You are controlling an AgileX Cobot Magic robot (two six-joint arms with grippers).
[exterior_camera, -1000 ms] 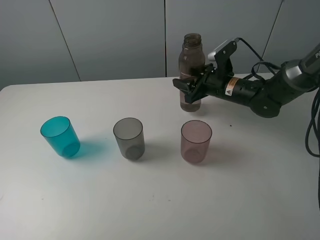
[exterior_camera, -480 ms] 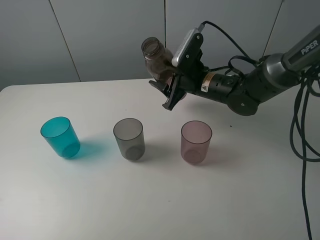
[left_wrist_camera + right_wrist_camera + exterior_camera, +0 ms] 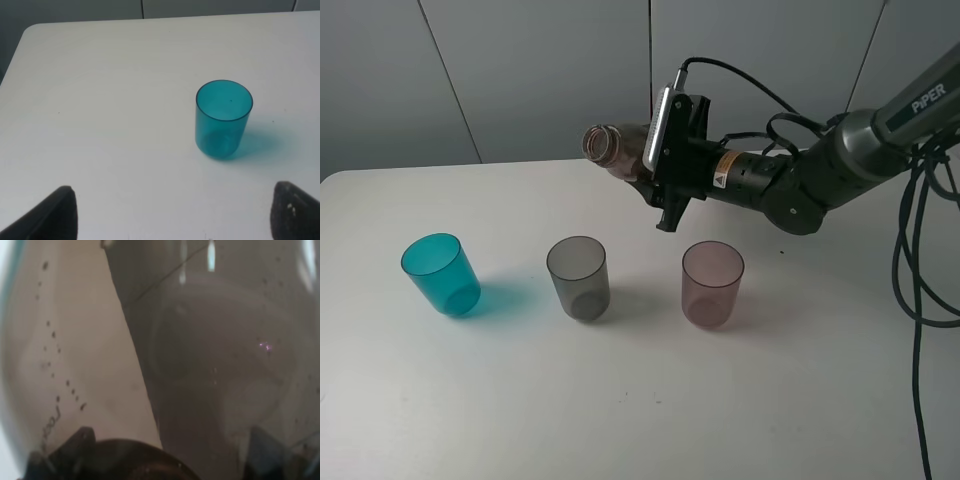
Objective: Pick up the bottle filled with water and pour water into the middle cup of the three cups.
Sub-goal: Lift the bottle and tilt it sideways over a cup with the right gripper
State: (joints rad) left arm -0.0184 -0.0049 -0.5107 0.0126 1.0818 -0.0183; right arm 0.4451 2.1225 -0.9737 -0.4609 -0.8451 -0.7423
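Note:
My right gripper (image 3: pixel 660 185) is shut on the smoky brown-grey bottle (image 3: pixel 616 148) and holds it in the air, tipped almost on its side, its open neck pointing left. The neck hangs well behind the smoky grey middle cup (image 3: pixel 578 277). The teal cup (image 3: pixel 441 273) stands to the left and the pinkish-mauve cup (image 3: pixel 712 283) to the right. The bottle's wall (image 3: pixel 165 355) fills the right wrist view, with droplets inside. My left gripper (image 3: pixel 172 212) is open and high over the table; the teal cup (image 3: pixel 223 119) stands ahead of it.
The white table (image 3: pixel 620 400) bears only the three cups in a row. Its left edge (image 3: pixel 20 45) and rounded back corner show in the left wrist view. A grey panelled wall (image 3: pixel 520 70) rises behind. Black cables (image 3: pixel 920 260) hang at the right.
My right gripper lifted the bottle off the table, carried it left and tipped it from upright to nearly horizontal. The cups have not moved.

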